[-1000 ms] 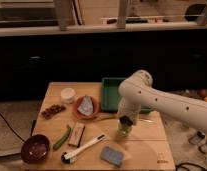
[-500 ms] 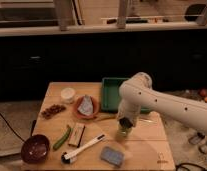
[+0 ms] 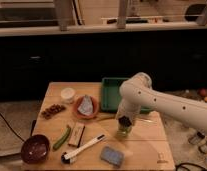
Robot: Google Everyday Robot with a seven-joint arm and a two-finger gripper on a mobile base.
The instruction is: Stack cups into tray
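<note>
The gripper (image 3: 124,121) is seen at the end of the white arm, lowered over the wooden table (image 3: 147,145), directly on top of a pale translucent green plastic cup (image 3: 123,131). Whether the cup is gripped, or how far the gripper is open, cannot be told.

The large dark green rectangular plastic tray (image 3: 111,93) lies just behind the gripper, and no cup can be seen inside it, though part of it is hidden by the arm. The dark grey metal cup cannot be made out.

The task is judged to be at an early stage: the green cup is not yet in the tray, and stacking is not yet done.

No brand, label or writing can be read.
</note>
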